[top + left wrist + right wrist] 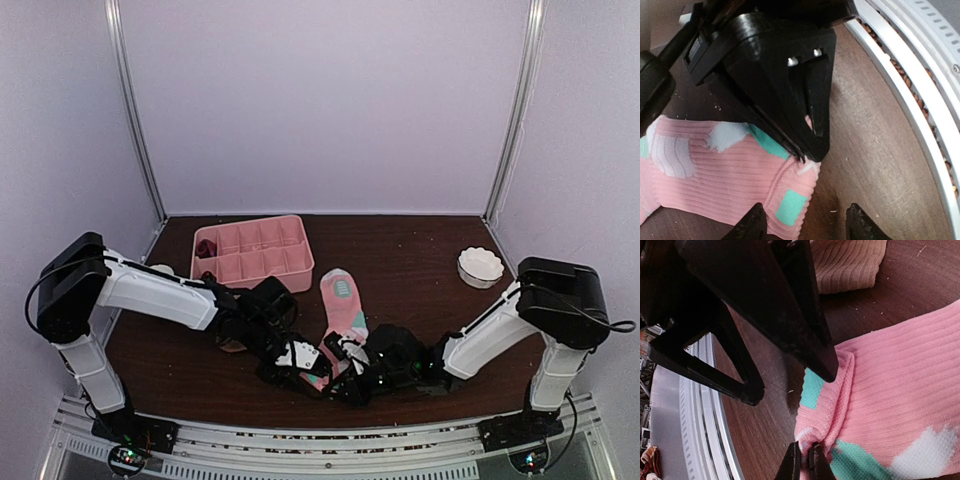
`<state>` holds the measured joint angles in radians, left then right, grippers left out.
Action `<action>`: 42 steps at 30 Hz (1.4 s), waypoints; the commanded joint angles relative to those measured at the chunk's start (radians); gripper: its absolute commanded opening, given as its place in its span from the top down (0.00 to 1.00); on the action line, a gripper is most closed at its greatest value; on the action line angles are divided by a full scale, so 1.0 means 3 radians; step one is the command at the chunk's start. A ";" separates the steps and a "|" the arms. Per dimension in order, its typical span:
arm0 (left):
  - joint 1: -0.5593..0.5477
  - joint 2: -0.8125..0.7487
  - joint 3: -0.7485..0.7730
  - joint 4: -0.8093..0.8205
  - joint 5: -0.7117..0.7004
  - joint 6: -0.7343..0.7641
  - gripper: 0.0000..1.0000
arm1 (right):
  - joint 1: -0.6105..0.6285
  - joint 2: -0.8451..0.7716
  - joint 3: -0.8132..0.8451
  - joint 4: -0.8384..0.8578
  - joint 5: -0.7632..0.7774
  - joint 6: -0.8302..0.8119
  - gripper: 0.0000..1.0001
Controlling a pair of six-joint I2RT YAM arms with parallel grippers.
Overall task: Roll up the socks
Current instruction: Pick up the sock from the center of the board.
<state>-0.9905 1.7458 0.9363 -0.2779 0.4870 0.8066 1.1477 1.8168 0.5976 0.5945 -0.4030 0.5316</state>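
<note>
A pink sock (343, 303) with white and mint patches lies flat near the table's front, its cuff toward the arms. My right gripper (803, 466) is shut on the cuff's edge (826, 427), pinching a small fold of it. In the left wrist view that gripper's black tip meets the pink sock (720, 175) at its corner. My left gripper (805, 227) is open just beside it. One fingertip (751, 226) rests over the cuff and the other stands over bare wood. A tan sock (847, 265) lies to the left of the pink one, under my left arm.
A pink divided tray (252, 250) stands at the back left with a dark red bundle (206, 247) in one corner cell. A white scalloped bowl (480, 266) sits at the right. The metal front rail (920, 75) runs close beside both grippers.
</note>
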 commanded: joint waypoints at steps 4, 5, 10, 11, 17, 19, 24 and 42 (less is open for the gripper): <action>-0.0033 0.0199 0.0056 0.0250 -0.0225 0.0143 0.53 | -0.0057 0.0238 -0.0193 -0.0424 -0.0196 0.0257 1.00; -0.0032 0.0210 0.0052 0.0260 -0.0251 0.0157 0.54 | -0.0063 0.0245 -0.0187 -0.0422 -0.0205 0.0264 1.00; -0.0037 0.0310 0.0093 0.0250 -0.0361 0.0175 0.62 | -0.0087 0.0268 -0.0189 -0.0372 -0.0239 0.0294 0.99; -0.0037 0.0331 0.0101 0.0258 -0.0380 0.0166 0.64 | -0.0084 0.0270 -0.0186 -0.0371 -0.0245 0.0294 0.99; -0.0039 0.0444 0.0194 0.0176 -0.0454 0.0158 0.88 | -0.0090 0.0124 -0.0233 -0.0305 -0.0100 0.0352 0.77; -0.0038 0.0505 0.0302 0.0033 -0.0454 0.0125 0.97 | -0.0092 0.0011 -0.0278 -0.0274 0.0023 0.0337 0.62; 0.0013 0.0607 0.0564 -0.0388 -0.0184 -0.0058 1.00 | -0.0085 -0.0311 -0.0445 -0.0345 0.0481 0.0185 0.46; 0.0146 0.0919 0.1082 -0.1123 0.0413 -0.0375 1.00 | 0.0543 -0.1464 -0.0397 -0.1584 0.4074 0.0688 0.00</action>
<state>-0.9497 1.9877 1.2346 -0.5545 0.5900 0.7227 1.3056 1.4414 0.4976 0.1635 0.5865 0.6693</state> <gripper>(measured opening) 0.024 0.995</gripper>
